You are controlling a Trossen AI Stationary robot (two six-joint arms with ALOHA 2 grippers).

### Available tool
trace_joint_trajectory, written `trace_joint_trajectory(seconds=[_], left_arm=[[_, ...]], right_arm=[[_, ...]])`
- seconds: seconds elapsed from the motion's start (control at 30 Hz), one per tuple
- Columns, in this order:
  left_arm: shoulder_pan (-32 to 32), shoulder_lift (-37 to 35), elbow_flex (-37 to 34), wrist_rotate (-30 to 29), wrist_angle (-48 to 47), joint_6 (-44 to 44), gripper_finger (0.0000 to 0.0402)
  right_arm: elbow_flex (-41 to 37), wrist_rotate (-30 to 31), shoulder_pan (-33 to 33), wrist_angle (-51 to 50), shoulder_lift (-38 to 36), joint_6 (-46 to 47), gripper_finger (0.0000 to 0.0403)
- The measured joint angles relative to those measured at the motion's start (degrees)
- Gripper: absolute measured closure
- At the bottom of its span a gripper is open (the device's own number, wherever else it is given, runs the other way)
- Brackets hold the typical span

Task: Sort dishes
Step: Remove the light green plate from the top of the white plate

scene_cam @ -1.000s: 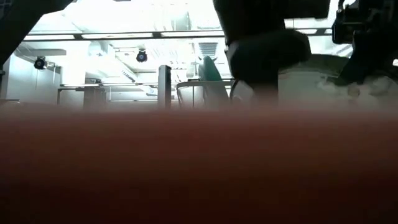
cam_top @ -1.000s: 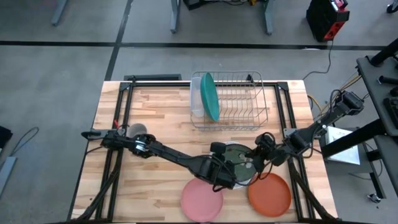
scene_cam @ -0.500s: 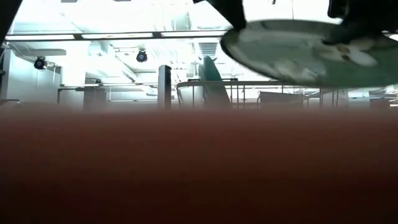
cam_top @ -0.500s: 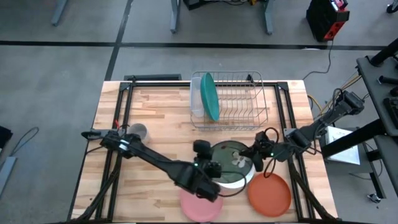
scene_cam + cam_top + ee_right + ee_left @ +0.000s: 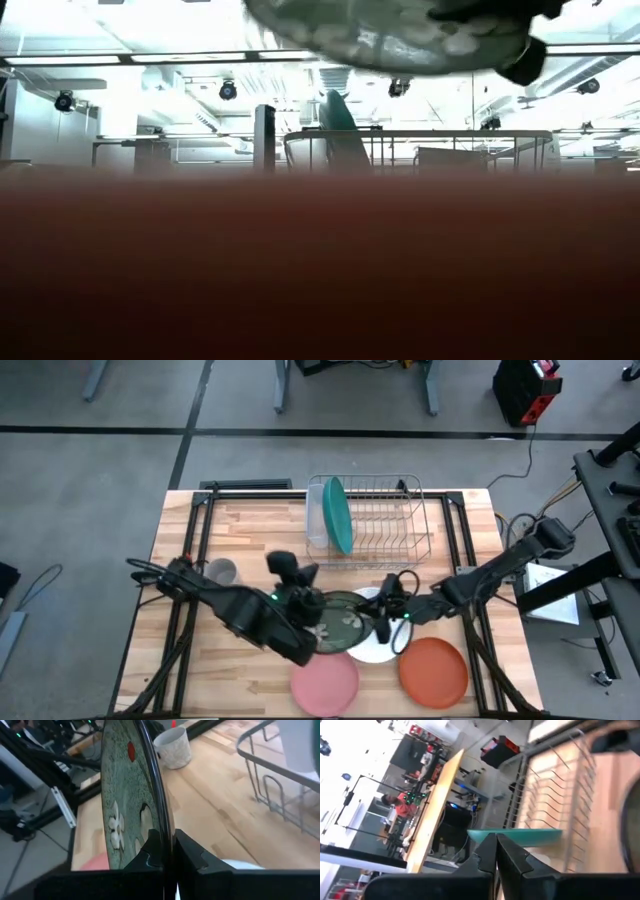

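Note:
The dark green plate with white flowers hangs in the air near the table's middle, with my right gripper shut on its right rim. The low view shows its underside high up. The white plate sits on the table below and to its right. The pink plate and the orange-red plate lie at the near edge. The teal plate stands on edge in the wire rack. My left gripper is shut on nothing, by the green plate's far-left side. My right gripper pinches the green plate's rim between its two fingers, one on the flowered top face and one on the underside. The fingers come about level from the table's right. The plate is lifted clear of the white plate and table, a little tilted.
A small grey mug stands at the left, behind my left arm. The wire rack fills the far middle. Black frame rails run along both sides of the wooden table.
My right gripper has raised the green plate off the white plate and carried it toward the table's left; the white plate stays in place. My left gripper has pulled away from the plate's near-left side, going toward the far left.

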Motion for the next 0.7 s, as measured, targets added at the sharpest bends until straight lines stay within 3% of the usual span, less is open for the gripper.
trace_joint_trajectory(seconds=[0.27,0.7], left_arm=[[0.0,-8.3,0.0,-3.9,-0.2,-1.5,0.0401],[-0.1,-16.5,0.0,-4.0,-0.5,-2.9,0.0401]], right_arm=[[10.9,1.9,-4.2,0.5,13.1,-5.3,0.0401],[28.3,-1.6,-10.5,-5.6,29.9,-12.4,0.0401]])
